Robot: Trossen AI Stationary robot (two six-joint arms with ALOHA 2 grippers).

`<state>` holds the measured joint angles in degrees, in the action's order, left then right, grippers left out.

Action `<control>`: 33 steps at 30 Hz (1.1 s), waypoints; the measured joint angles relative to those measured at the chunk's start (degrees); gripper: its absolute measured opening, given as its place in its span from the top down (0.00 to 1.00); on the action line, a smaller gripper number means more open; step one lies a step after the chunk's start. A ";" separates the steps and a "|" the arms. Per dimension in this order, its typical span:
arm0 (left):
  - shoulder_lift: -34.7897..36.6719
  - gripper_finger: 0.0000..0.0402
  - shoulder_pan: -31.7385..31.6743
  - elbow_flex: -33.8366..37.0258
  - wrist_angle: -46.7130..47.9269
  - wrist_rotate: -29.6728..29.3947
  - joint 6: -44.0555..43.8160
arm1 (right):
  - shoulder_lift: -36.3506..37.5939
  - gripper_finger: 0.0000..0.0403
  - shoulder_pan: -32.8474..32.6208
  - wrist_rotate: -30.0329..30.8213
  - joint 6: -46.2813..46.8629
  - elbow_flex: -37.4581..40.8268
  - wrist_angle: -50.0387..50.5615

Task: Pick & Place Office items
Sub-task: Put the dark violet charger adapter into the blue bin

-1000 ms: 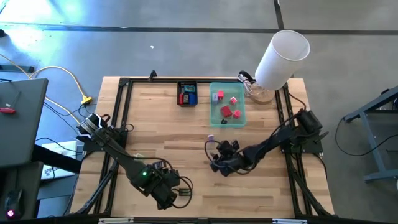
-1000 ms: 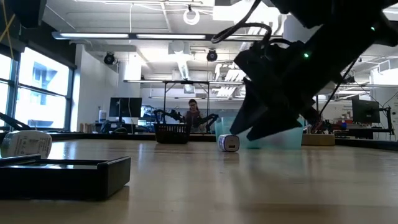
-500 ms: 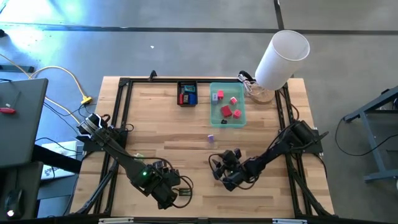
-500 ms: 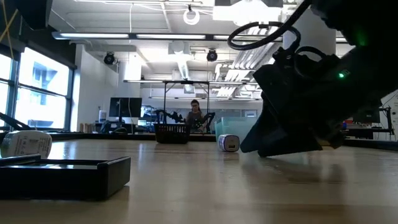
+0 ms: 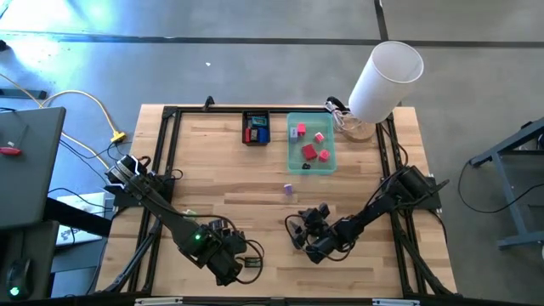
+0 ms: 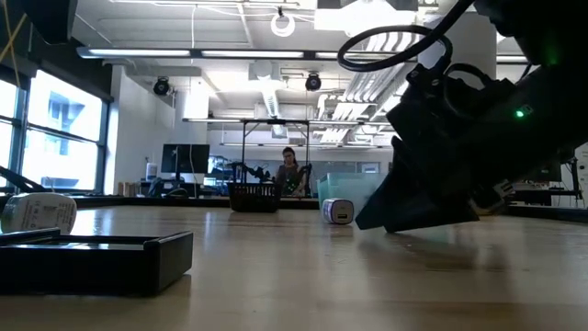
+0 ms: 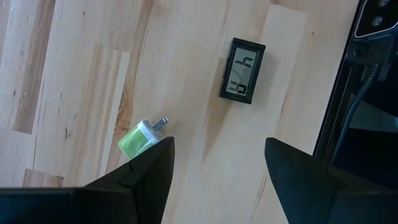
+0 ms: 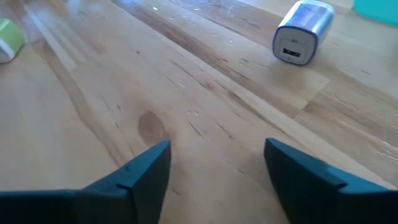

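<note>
Several small red and pink office items (image 5: 311,144) lie in the translucent teal tray (image 5: 329,161). Red and blue ones (image 5: 256,129) sit in the small black tray (image 5: 256,114). A purple block (image 5: 288,189) (image 8: 300,30) (image 6: 337,211) lies on the bare wood in front of the teal tray. A green plug piece (image 7: 142,137) (image 8: 7,40) and a flat black display piece (image 7: 242,79) lie near my left gripper (image 7: 217,146) (image 5: 238,263), which is open at the near edge. My right gripper (image 8: 217,149) (image 5: 304,240) (image 6: 432,184) is open, low over the wood, nearer than the purple block.
A tall white cylinder (image 5: 387,76) stands at the far right corner beside the teal tray. A black frame (image 5: 166,170) runs round the table. Bare wood (image 5: 229,183) lies between the arms and the trays. A person (image 6: 289,170) sits in the room far behind.
My right gripper has moved toward the near edge and slightly right, away from the purple block, and has come down low over the wood. It stays open. The purple block has not moved.
</note>
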<state>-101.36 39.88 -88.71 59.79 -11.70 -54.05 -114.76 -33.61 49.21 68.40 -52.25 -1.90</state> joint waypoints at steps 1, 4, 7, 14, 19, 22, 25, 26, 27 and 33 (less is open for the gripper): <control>0.00 0.40 0.00 0.00 0.00 0.00 -0.01 | 0.02 0.38 0.00 -0.21 -0.44 -0.04 -0.13; 0.00 0.40 0.00 0.00 0.00 0.00 -0.01 | 0.15 0.26 0.01 -1.45 -0.94 -0.09 -0.50; 0.00 0.40 0.00 0.00 -0.02 0.02 -0.01 | 0.22 0.14 0.14 -1.51 -0.94 -0.11 -1.78; 0.00 0.40 0.00 0.00 -0.01 0.02 -0.01 | -0.36 0.03 0.59 0.40 -1.00 -0.09 -2.89; 0.00 0.40 0.03 0.00 -0.03 0.02 -0.10 | -4.93 0.05 1.59 7.04 -2.43 -0.26 -4.08; 0.00 0.40 0.37 0.00 -0.02 -0.02 -1.09 | -9.13 0.08 1.44 12.37 -5.23 -0.29 -7.25; 0.00 0.40 0.90 0.00 0.00 -0.02 -1.30 | -11.94 0.11 1.04 15.57 -8.23 -0.22 -11.96; 0.00 0.40 1.07 0.00 -0.04 -0.04 -1.30 | -12.42 0.12 1.08 15.70 -9.42 -0.28 -13.31; 0.00 0.40 1.26 0.00 -0.08 -0.04 -1.30 | -12.71 0.12 1.14 16.29 -9.94 -0.31 -14.23; 0.00 0.40 1.66 0.00 -0.26 -0.53 -1.32 | -12.87 0.15 3.08 16.24 -13.72 -0.15 -17.11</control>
<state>-101.36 41.54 -88.71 59.53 -12.23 -55.37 -127.63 -30.53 65.44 54.68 -52.40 -19.01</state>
